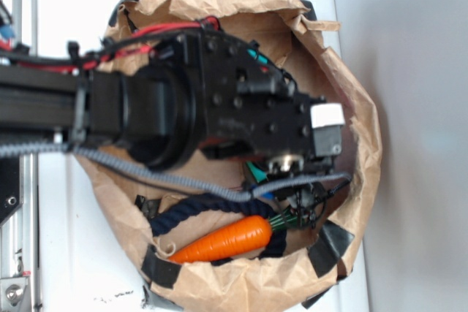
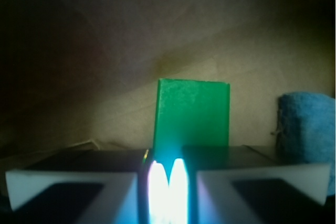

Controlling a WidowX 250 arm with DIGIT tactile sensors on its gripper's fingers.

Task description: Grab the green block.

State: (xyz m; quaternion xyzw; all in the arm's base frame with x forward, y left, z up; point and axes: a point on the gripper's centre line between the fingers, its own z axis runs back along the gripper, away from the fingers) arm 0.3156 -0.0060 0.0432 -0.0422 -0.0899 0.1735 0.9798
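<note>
Green block (image 2: pixel 193 114), a smooth flat rectangular slab of solid green, lies on the brown paper floor of the crumpled paper bag (image 1: pixel 344 78). In the wrist view its long axis runs straight away from the camera, its near end disappearing between the fingers. The black gripper with white finger pads (image 2: pixel 168 182) has its two pads (image 2: pixel 68 184) drawn close together, only a narrow, glaring bright gap between them; whether they actually pinch the slab's near end cannot be told. A rolled piece of blue denim-like cloth sits just right of the slab, apart from it. In the exterior view the black arm (image 1: pixel 219 100) covers the slab; an orange toy carrot (image 1: pixel 227 240) and dark blue rope (image 1: pixel 190 210) lie nearby.
</note>
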